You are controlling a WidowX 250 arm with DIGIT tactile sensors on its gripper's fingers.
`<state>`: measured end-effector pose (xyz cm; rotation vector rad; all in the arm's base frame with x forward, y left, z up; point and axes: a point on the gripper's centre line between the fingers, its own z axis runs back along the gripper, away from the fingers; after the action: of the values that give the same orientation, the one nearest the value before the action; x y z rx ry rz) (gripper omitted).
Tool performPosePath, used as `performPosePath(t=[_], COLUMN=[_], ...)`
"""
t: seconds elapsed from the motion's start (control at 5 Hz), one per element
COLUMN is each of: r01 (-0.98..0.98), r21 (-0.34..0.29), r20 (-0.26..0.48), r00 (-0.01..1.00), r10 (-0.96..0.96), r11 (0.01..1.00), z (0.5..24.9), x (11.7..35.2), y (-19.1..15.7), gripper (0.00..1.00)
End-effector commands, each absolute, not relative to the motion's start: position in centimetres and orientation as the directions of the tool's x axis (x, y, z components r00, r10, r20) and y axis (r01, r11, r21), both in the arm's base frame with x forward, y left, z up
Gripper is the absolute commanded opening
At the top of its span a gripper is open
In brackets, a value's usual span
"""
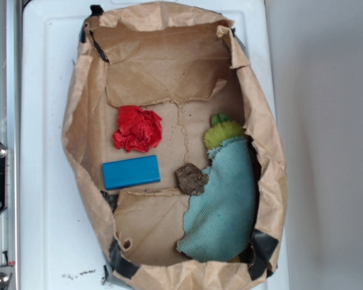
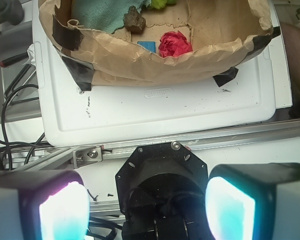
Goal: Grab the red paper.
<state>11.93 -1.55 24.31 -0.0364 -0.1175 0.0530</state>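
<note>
Red paper [image 1: 138, 128]: crumpled wad lying on the floor of a brown paper bag tray [image 1: 84, 121], left of centre in the exterior view. Nothing touches it from above. In the wrist view the same wad [image 2: 174, 43] shows just over the near bag wall, lower part cut off by that wall.

Gripper [image 2: 147, 207]: seen only in the wrist view, well back from the bag, outside the white board [image 2: 154, 110] the bag sits on. Its two pads [image 2: 62, 212] stand wide apart with empty space between; nothing held. Black base mount shows between them. The arm does not appear in the exterior view.

Hard to make out: pads glow cyan and pink, overexposed, surfaces unreadable. Blue block [image 1: 131, 171] lies just below the wad in the exterior view, close but apart; in the wrist view only a corner [image 2: 147, 46] shows.

Around: brown lumpy wad [image 1: 191, 179] right of the block, touching a teal cloth [image 1: 226, 205] that fills the bag's right side. A green-yellow item [image 1: 222, 132] pokes out above the cloth, mostly covered. Black tape [image 1: 124, 263] patches the bag corners. The near bag wall stands between gripper and wad.
</note>
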Motion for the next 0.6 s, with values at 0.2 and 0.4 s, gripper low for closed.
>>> performPosePath(t=[0.2, 0.4], r01=[-0.008, -0.011], r21=[-0.088, -0.148], r20=[0.121, 0.043], r00=[0.992, 0.999], r10=[0.019, 0.018], r11=[0.996, 0.989], z=[24.5, 23.1], x=[14.3, 19.3], y=[-0.7, 0.6], gripper=[1.0, 1.0])
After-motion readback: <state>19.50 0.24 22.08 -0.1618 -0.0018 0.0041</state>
